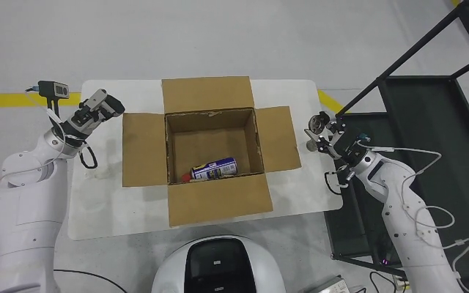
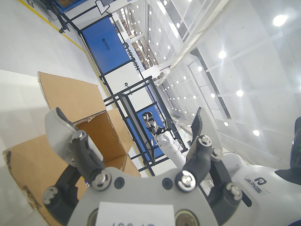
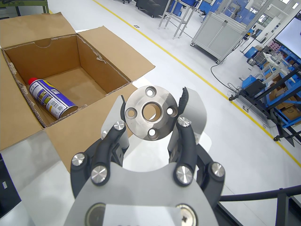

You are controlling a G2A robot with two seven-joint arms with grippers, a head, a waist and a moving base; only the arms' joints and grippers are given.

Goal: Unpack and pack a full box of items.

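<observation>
beside box (image 1: pixel 143 157), right gripper (image 3: pixel 152 101) clamps metal flange (image 3: pixel 138 125); left gripper (image 2: pixel 127 116) spread wide; spray can (image 3: pixel 50 98) inside box.

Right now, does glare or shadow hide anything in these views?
Left wrist view: ceiling lamps flare, hiding nothing; right wrist view: the metal flange shines yet its holes read; top view: the cardboard box shades its floor, spray can plain.

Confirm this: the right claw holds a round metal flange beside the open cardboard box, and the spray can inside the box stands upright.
Not upright: the spray can lies on its side on the floor of the cardboard box, as the right wrist view shows. The rest holds: the right claw grips the metal flange beside the open box.
</observation>
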